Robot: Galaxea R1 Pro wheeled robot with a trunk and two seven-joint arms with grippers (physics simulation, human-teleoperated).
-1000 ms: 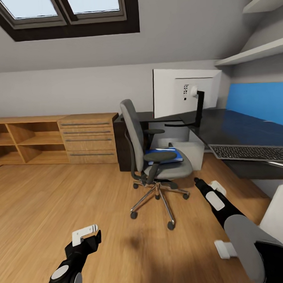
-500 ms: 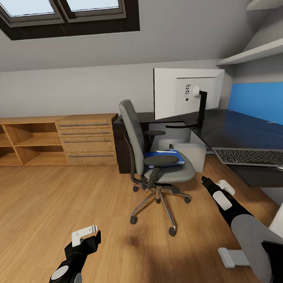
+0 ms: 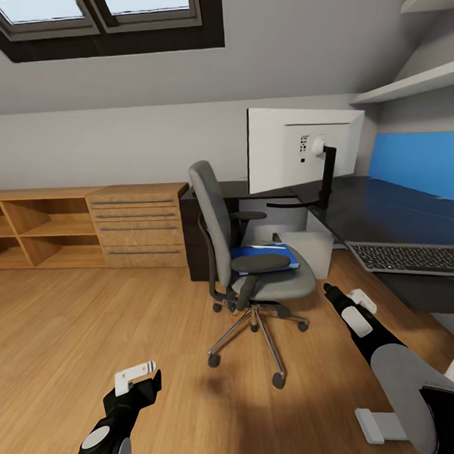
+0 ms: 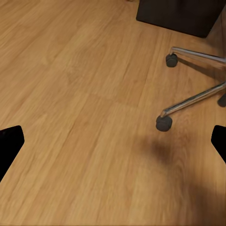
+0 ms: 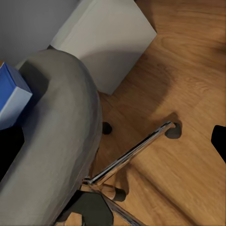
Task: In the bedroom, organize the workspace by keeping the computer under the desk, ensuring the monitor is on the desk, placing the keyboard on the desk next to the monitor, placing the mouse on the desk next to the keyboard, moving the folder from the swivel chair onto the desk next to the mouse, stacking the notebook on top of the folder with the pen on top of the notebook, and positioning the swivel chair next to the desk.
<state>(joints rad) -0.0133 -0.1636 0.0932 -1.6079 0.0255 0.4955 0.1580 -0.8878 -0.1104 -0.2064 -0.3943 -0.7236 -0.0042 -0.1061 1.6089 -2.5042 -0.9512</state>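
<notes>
From the head view, the swivel chair (image 3: 255,265) stands on the wood floor (image 3: 92,327) just off the desk (image 3: 386,209), the blue folder (image 3: 265,257) lying on its seat. The monitor (image 3: 303,146) and keyboard (image 3: 411,257) sit on the desk. The left gripper (image 3: 136,377) hangs low; the right gripper (image 3: 344,297) reaches toward the seat.

Left wrist view: fingertips wide apart over floor, chrome chair legs near.

Right wrist view: jaws apart beside the seat and folder corner (image 5: 10,96), the computer (image 5: 106,40) beyond.
</notes>
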